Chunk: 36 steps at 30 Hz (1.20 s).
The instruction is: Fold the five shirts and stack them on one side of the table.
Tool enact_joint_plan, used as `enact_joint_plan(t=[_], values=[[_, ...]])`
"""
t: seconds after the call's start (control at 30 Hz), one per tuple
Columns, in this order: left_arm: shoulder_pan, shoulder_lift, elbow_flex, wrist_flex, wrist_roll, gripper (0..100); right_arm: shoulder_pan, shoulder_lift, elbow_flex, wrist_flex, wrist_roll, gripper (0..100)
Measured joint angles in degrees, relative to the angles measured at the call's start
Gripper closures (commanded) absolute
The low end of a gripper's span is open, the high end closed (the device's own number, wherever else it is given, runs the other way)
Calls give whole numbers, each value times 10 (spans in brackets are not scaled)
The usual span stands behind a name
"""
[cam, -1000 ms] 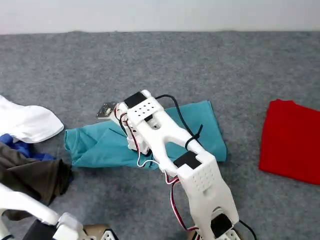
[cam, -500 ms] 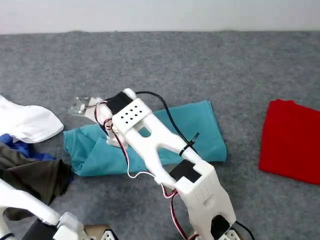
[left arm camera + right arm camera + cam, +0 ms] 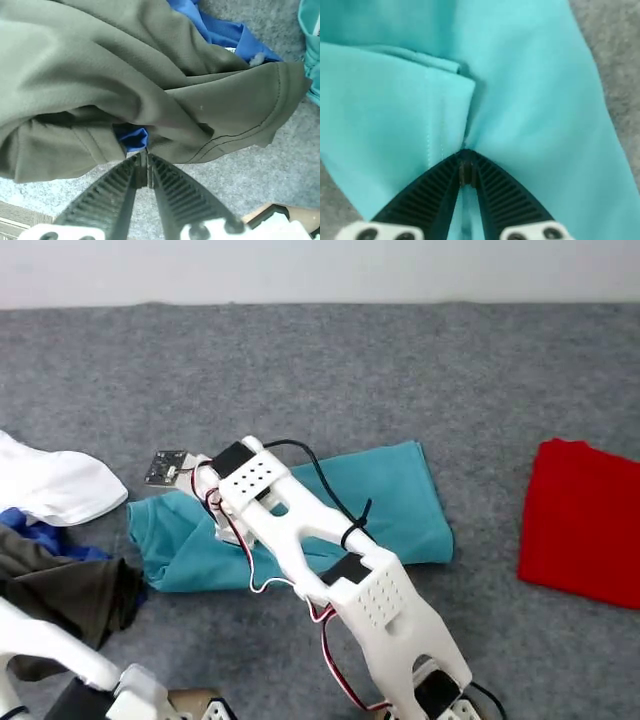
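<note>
Teal shirt (image 3: 400, 500) is laid mid-way across the table (image 3: 350, 370), part-folded, w/ one end bunched. Right gripper (image 3: 465, 161) is closed on a pinch of its cloth; puckers are seen at the tips. Left gripper (image 3: 147, 161) is shut above the table near the olive shirt's edge, clear of its cloth. Risks: perhaps only one layer is held, so the fold could be dragged askew, or the whole shirt slid; a thin pinch could be lost mid-pull. Red shirt (image 3: 585, 520) is set well apart.
</note>
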Motion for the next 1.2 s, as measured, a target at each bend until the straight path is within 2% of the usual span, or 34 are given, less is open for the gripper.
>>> enact_joint_plan(t=[0.13,0.3,0.47,0.77,0.83,1.0,1.2], values=[[0,0,0,0,0,982,0,-9,-33,69,-4,988],[0,0,0,0,0,982,34,-55,-85,167,-49,988],[0,0,0,0,0,982,119,-106,-90,175,-90,988],[0,0,0,0,0,982,309,-113,-90,175,-110,982],[0,0,0,0,0,982,337,-110,-89,175,-140,944],[0,0,0,8,0,982,361,-105,-89,175,-206,729],[0,0,0,11,0,982,364,-65,-89,173,-240,724]])
